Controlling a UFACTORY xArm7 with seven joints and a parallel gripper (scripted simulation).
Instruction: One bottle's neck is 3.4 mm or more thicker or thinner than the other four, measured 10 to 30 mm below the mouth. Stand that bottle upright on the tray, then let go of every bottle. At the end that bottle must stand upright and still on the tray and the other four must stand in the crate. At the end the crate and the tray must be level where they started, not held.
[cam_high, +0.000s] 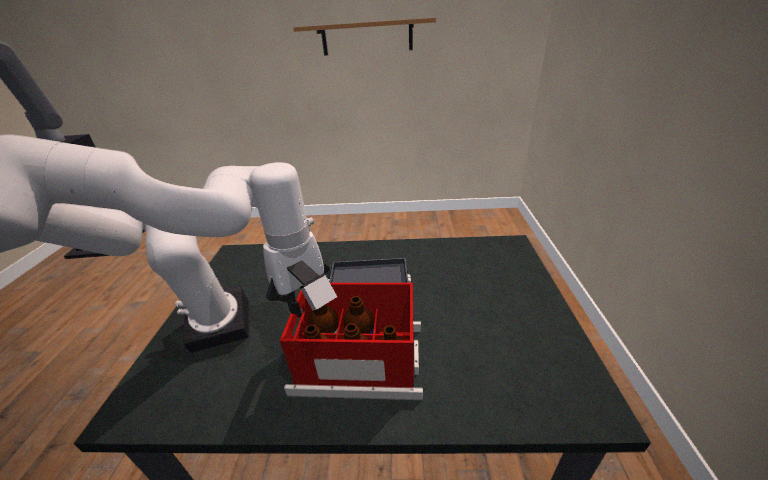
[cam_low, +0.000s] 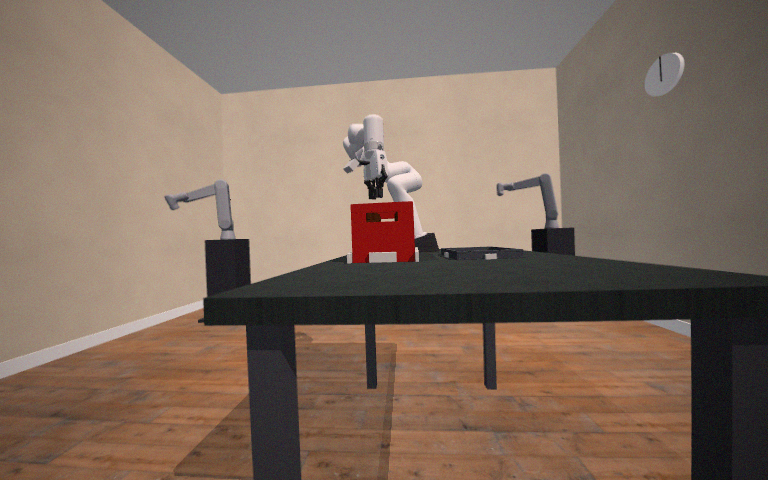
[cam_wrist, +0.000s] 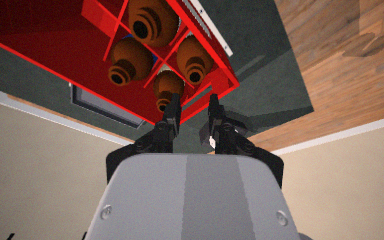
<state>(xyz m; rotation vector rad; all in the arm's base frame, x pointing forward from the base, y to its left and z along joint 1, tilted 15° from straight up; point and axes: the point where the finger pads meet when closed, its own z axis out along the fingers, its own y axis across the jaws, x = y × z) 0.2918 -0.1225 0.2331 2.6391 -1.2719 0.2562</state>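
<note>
The red crate (cam_high: 401, 362) (cam_low: 382, 240) (cam_wrist: 60, 42) stands level on the table with five brown bottles upright in it. Two rear bottles (cam_high: 356, 319) (cam_high: 325, 320) stand behind three front ones, among them a middle bottle (cam_high: 351, 332) and a right bottle (cam_high: 389, 332). The wrist view shows four bottles, including one (cam_wrist: 195, 61) near the end wall and a smaller-looking one (cam_wrist: 168, 82) beside the left finger. Neck differences cannot be judged. My gripper (cam_wrist: 194, 102) (cam_low: 376, 195) is partly open and empty, above the crate's left end. The dark tray (cam_high: 368, 273) (cam_wrist: 107, 106) holds no bottle.
White stop strips (cam_high: 353, 391) (cam_low: 382, 257) stand against the crate's sides. The tray lies behind the crate in the top view. Raised crate walls and red dividers (cam_high: 376, 322) surround the bottles. The arm's base (cam_high: 218, 328) stands on the table left of the crate.
</note>
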